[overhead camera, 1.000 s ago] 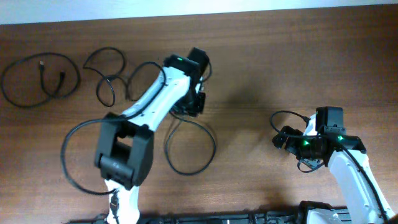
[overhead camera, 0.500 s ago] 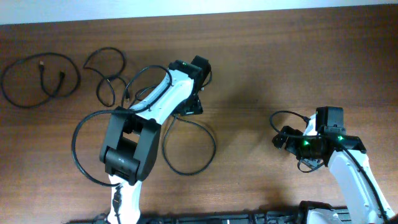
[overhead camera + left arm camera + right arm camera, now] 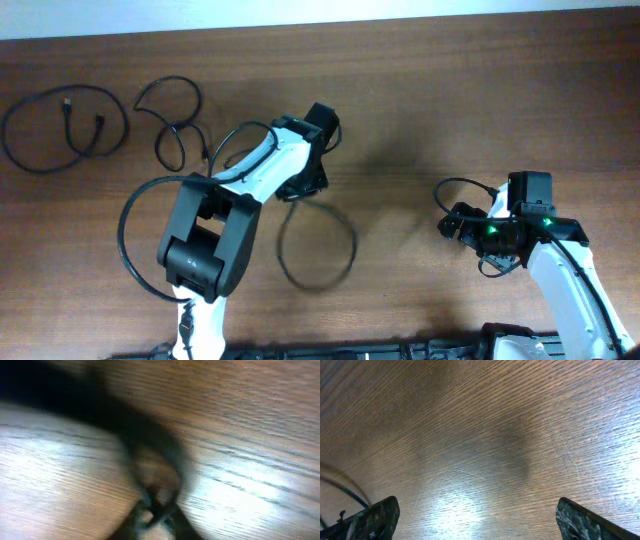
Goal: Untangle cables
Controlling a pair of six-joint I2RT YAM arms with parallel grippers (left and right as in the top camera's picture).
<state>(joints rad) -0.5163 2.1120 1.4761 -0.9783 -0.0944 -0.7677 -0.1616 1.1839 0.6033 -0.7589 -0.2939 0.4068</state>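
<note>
Several thin black cables lie on the brown table. One is a coil at the far left. A second is a tangle beside my left arm. A third is a big loop trailing from under my left gripper. In the blurred left wrist view, my left gripper has its fingers drawn together over a dark cable strand, so it looks shut on that cable. My right gripper stands wide open over bare wood at the right, holding nothing.
My left arm's own thicker wire bows out in a large arc at the lower left. A thin wire arcs by the right wrist. A dark strand shows at the left edge of the right wrist view.
My left gripper closed further over the cable at its tip. The big loop slid right and changed shape. The left arm shifted slightly. The right arm has not moved.
</note>
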